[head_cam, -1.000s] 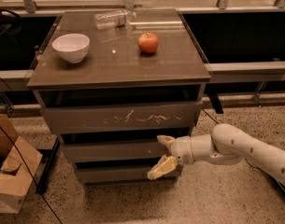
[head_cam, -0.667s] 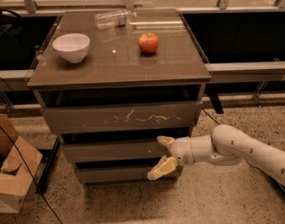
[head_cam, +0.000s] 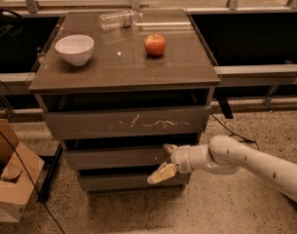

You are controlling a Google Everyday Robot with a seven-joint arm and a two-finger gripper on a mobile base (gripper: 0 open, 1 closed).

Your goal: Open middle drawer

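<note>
The middle drawer (head_cam: 114,158) is a plain grey-brown front below the taller scratched top drawer front (head_cam: 126,123) and above the narrow bottom front (head_cam: 119,182). My gripper (head_cam: 165,161) reaches in from the right on a white arm and sits at the right end of the middle drawer front. Its fingers are spread: the upper fingertip (head_cam: 169,148) is at the drawer's top edge and the pale lower finger (head_cam: 161,174) hangs below the drawer's bottom edge. It holds nothing.
On the cabinet top (head_cam: 123,74) stand a white bowl (head_cam: 74,48), a red apple (head_cam: 155,44) and a lying clear plastic bottle (head_cam: 119,19). A cardboard box (head_cam: 11,182) sits on the floor at the left. Cables run along the floor on both sides.
</note>
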